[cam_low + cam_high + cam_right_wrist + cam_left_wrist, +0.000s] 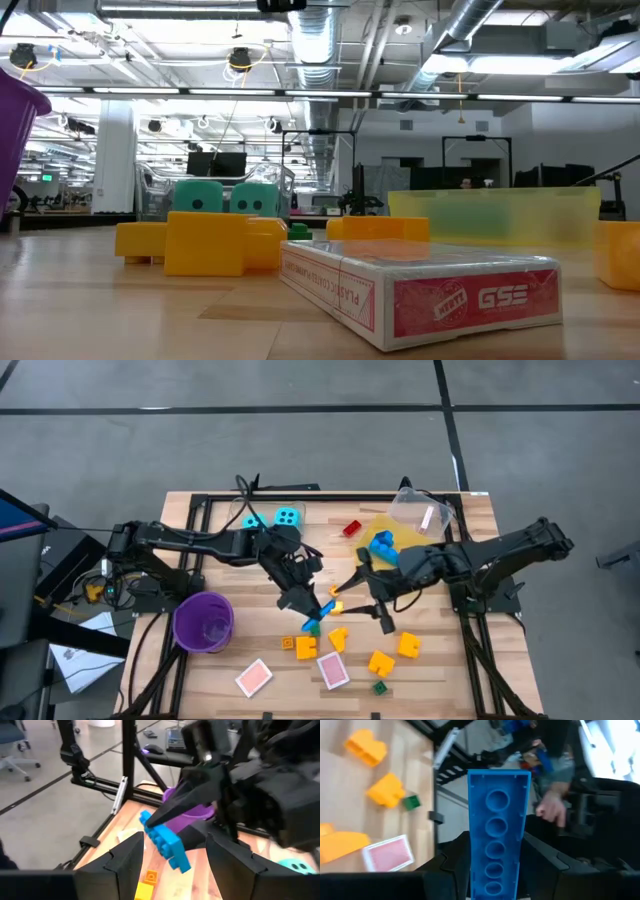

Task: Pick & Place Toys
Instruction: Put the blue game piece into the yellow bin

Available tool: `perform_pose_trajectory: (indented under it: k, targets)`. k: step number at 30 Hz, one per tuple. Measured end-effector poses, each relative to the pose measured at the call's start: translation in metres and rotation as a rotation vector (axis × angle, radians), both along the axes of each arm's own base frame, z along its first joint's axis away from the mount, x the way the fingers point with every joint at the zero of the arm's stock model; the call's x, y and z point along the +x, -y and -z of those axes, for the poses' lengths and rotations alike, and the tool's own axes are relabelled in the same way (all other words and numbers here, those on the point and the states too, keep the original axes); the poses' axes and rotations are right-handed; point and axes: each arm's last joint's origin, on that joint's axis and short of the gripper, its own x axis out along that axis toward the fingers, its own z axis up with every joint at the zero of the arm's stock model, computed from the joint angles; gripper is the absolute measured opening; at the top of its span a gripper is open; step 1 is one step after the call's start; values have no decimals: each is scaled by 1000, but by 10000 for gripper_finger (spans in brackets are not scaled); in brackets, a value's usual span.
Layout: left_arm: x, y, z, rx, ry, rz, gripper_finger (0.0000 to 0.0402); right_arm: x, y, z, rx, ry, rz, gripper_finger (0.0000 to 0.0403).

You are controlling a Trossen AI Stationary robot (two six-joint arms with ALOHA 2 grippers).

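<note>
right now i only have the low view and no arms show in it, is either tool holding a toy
observer: yes, the left tool is shut on a long blue brick, held over the middle of the table.
operator: and the right one
observer: the right tool is open and empty, close beside that brick.
operator: what lies near them on the table
observer: a small green brick and an orange brick, just in front of the left tool.
</note>
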Motion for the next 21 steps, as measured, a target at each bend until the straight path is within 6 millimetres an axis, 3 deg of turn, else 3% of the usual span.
perform_pose_trajectory:
  k: [10, 16, 21]
  targets:
    - [2, 0, -8, -42, 61, 15, 134, 20, 4, 8, 42, 2, -62, 207]
    - [3, 0, -11, -46, 97, 14, 134, 22, 8, 6, 57, 20, -69, 206]
    - [4, 0, -14, -50, 121, 22, 134, 23, 10, 7, 72, 11, -78, 176]
